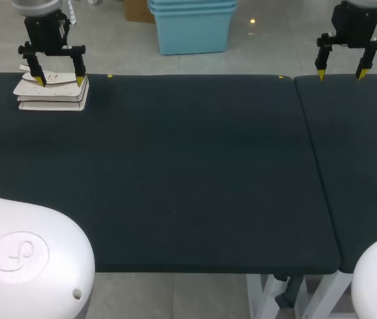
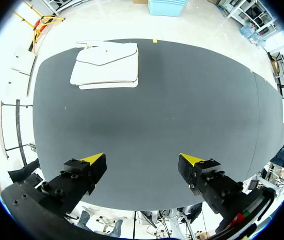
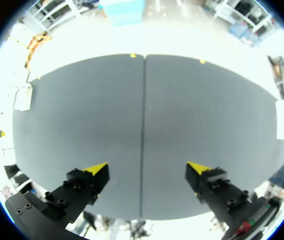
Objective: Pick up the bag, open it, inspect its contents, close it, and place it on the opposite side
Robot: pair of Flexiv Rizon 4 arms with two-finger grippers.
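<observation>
Left hand (image 1: 60, 80), fingers spread, hangs over the white bag (image 1: 50, 96) lying flat at the table's (image 1: 188, 173) far left corner. The right hand (image 1: 341, 74), also spread, hangs over the far right edge. Left wrist: the bag lies ahead of the fingers, apart from them. Right wrist: the bag lies well off, past the table's seam (image 3: 143, 130).

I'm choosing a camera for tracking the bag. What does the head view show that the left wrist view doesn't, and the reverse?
Only the head view: a clear look at the right pincer, open and empty, near the far edge of the table on the right side. Only the left wrist view: the whole white bag unobstructed, its flap visible, well ahead of the fingers. Both: the bag lying flat on the dark table, and the left pincer open and empty.
</observation>
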